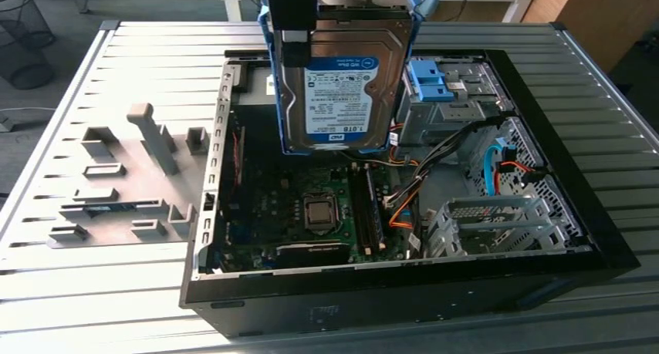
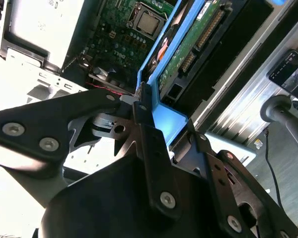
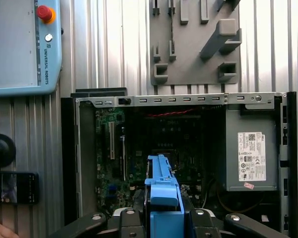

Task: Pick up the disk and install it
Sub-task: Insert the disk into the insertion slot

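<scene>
Gripper (image 2: 140, 101) clamped on the disk (image 1: 340, 92), upright above the open case (image 1: 576, 238): carry step; seating likely demands alignment with the drive bay (image 1: 453, 107).

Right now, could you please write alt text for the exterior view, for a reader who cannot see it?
The gripper holds the disk upright, label facing the camera, above the open computer case, over its motherboard. The case lies on a slatted metal table, with a grey fixture plate at the exterior view's left.
</scene>
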`<move>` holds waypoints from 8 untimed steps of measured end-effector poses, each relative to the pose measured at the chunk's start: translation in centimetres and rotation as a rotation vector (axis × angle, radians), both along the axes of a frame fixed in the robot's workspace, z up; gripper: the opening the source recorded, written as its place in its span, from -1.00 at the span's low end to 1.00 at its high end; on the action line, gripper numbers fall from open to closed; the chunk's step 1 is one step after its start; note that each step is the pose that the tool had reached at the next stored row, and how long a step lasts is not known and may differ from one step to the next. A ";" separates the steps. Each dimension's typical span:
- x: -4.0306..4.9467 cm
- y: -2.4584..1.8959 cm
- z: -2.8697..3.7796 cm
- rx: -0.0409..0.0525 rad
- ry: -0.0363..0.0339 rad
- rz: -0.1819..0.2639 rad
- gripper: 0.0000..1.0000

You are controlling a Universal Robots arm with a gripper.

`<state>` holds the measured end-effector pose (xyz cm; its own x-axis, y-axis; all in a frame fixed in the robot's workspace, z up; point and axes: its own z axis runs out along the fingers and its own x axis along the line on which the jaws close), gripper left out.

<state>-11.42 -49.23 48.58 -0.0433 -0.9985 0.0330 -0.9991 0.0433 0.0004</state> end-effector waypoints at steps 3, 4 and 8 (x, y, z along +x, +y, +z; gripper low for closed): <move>0.00 -0.01 0.00 0.0001 -0.0001 0.000 -0.26; 0.00 -0.01 0.00 0.0001 0.0000 0.000 -0.26; 0.00 -0.03 0.00 0.0000 0.0000 0.000 -0.26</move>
<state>-11.43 -49.26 48.58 -0.0433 -0.9985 0.0330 -0.9991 0.0434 0.0004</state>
